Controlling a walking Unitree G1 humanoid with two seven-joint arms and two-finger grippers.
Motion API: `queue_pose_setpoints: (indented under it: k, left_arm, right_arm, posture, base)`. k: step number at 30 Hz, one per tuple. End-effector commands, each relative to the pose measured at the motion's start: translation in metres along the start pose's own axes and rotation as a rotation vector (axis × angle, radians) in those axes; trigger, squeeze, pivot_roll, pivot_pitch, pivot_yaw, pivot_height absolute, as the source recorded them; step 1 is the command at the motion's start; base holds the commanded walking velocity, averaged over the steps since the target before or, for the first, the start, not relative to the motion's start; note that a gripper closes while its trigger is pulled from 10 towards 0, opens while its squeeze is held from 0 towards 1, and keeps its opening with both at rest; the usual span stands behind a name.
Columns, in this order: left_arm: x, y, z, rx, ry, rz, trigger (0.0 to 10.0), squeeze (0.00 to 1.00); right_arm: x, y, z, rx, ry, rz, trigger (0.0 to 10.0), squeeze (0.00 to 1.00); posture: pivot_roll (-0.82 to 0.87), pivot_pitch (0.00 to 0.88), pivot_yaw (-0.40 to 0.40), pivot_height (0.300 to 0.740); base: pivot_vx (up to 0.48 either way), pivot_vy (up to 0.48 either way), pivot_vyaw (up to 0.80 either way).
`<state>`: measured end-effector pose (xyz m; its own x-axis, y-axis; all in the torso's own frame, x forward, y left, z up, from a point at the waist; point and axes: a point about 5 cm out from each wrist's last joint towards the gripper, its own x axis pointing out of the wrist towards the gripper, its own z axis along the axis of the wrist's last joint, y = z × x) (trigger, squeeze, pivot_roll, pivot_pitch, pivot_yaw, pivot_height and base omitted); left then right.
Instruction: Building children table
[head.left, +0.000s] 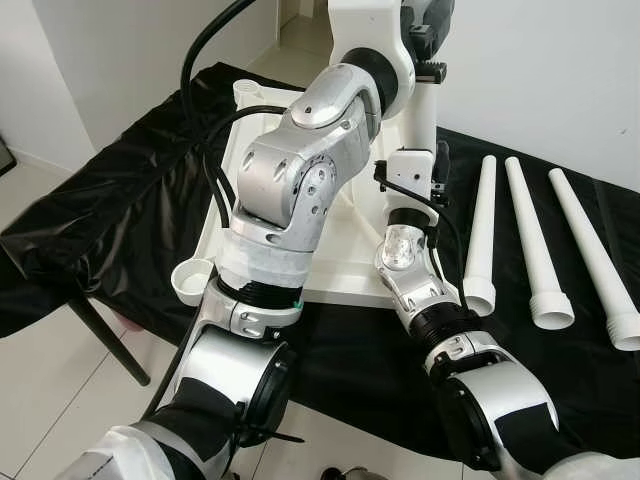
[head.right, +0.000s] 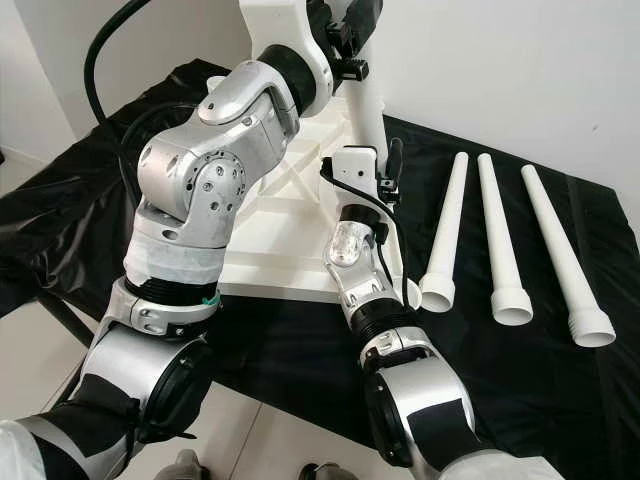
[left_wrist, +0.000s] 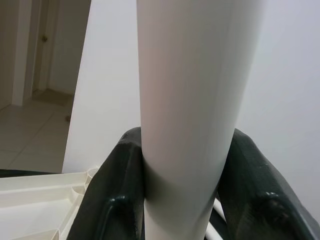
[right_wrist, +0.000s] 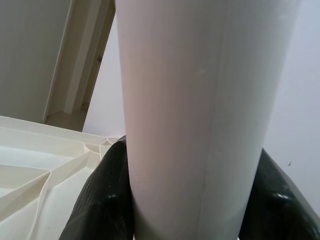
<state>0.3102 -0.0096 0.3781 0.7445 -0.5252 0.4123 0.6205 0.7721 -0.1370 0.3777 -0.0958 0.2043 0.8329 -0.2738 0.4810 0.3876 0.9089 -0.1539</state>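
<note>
Both hands, left hand (left_wrist: 187, 200) and right hand (head.right: 365, 165), are clamped on one upright white leg (head.right: 365, 110) at frame centre, over the overturned tabletop (head.right: 270, 250). Next: seat and twist it into its socket.

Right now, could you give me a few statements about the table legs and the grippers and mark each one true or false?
1. Three white legs lie loose on the black cloth. True.
2. The left gripper is open and empty. False: its fingers clamp the upright leg.
3. The right gripper is shut on that same upright leg. True.
4. The tabletop lies upside down, ribs showing. True.
5. The loose legs lie to the robot's left of the tabletop. False: they lie to its right.
</note>
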Motion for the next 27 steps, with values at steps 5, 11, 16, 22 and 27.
queue_pose_setpoints:
  k: [5,11,16,22,27]
  left_arm:
    - [0.001,-0.018,0.004,-0.02,0.0,-0.087,10.0,1.0]
    - [0.0,-0.018,0.003,-0.067,-0.002,-0.093,10.0,1.0]
    - [0.0,-0.015,0.003,-0.084,-0.002,-0.077,10.0,1.0]
    - [-0.004,0.009,0.005,-0.194,-0.031,-0.035,10.0,0.0]
    - [-0.016,0.034,0.0,-0.196,-0.036,-0.007,10.0,0.0]
  right_arm:
    - [0.006,-0.003,-0.001,0.014,0.032,-0.026,1.8,0.0]
    - [0.006,-0.001,-0.001,0.039,0.059,-0.013,10.0,0.0]
    - [0.008,-0.003,-0.008,0.076,0.137,-0.017,10.0,0.0]
    - [0.015,-0.002,-0.009,0.183,0.227,0.014,10.0,0.0]
    - [0.018,-0.001,-0.005,0.24,0.225,0.095,10.0,0.0]
  posture:
    - [0.13,0.049,-0.089,0.74]
    - [0.13,0.048,-0.086,0.74]
    - [0.13,0.048,-0.085,0.74]
    - [0.13,0.047,-0.083,0.74]
    - [0.13,0.043,-0.084,0.74]
  base:
    - [0.0,0.0,0.0]
    - [0.0,0.0,0.0]
    - [0.0,0.0,0.0]
    - [0.0,0.0,0.0]
    - [0.0,0.0,0.0]
